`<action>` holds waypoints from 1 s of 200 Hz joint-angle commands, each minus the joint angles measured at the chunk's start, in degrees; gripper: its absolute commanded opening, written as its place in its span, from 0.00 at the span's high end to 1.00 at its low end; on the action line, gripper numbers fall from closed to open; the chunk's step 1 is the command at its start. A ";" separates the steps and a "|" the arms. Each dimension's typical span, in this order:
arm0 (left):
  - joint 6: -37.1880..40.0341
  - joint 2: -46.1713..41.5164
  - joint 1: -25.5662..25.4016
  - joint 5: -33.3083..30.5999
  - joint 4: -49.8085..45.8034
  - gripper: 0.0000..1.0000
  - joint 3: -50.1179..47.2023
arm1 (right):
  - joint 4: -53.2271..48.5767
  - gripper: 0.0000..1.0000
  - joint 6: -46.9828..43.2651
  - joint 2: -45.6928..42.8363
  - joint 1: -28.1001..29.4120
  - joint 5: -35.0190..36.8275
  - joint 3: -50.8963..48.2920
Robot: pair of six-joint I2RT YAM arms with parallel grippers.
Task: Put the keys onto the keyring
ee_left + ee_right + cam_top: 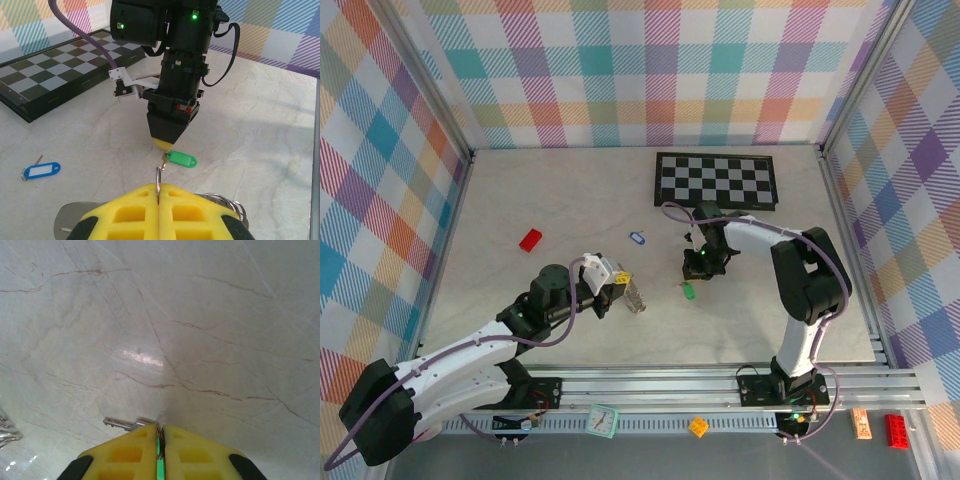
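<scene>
Top view: L gripper (623, 291) sits mid-table, clamped shut on the keyring (635, 298), with chain bunched at its tip. R gripper (696, 270) is close by at its 3 o'clock, pinched on the thin wire ring of the green key (687, 291). From the R wrist cam I see just a green sliver in the gap. Blue key (637, 238) lies free at 12 o'clock, bare table (570, 190) round it. Chequered board (715, 180) bounds the far side at 1 o'clock; red block (530, 239) at 10. The keyring's full loop is hidden under yellow fingers (130, 212), so I can't trace it.
</scene>
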 commanded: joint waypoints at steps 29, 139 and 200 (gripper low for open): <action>-0.75 -0.98 0.33 0.01 3.36 1.00 -0.38 | -1.64 0.91 -1.13 0.94 0.37 -1.04 1.60; -1.91 -2.76 0.36 -2.43 1.39 1.00 0.69 | -1.49 1.00 -6.00 -8.15 1.00 -6.49 0.99; -3.95 -1.76 0.31 -1.70 -3.19 1.00 3.13 | 7.62 1.00 -20.60 -25.28 8.09 -8.42 -5.28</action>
